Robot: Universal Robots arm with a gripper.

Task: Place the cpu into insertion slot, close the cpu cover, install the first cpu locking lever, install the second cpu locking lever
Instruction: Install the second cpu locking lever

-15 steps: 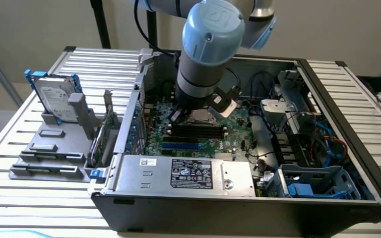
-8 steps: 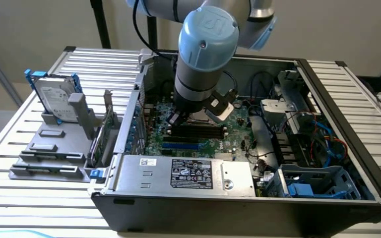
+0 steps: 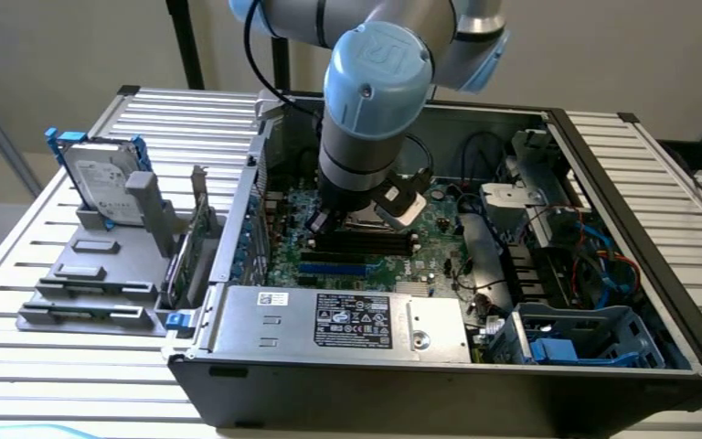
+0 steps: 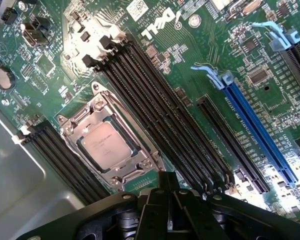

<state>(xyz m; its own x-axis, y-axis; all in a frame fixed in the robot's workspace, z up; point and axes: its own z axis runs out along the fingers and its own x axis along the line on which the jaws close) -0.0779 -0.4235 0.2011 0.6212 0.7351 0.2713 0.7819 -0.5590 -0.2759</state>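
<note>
1. Sitting in the insertion slot [image 4: 108, 150] is the cpu [image 4: 106, 145], with the cpu cover [image 4: 92, 111] closed down around it; the gripper [image 4: 166, 197] hangs just beside the socket, and its jaws are shut on nothing.
2. Risk, as I judge it: a misaimed push could scrape the memory slots [image 4: 160, 115] alongside or bend a lever.
3. The green Dell motherboard [image 4: 190, 45] lies in an open computer case [image 3: 643, 229] on a slatted metal table [image 3: 34, 366], with a pale wall behind.

I see the cpu [image 4: 106, 145] with a matt, pale metal top, framed by the shiny silver metal cpu cover [image 4: 80, 118]. The green motherboard [image 4: 190, 65] looks glossy; its black memory slots [image 4: 155, 115] read as smooth plastic.
</note>
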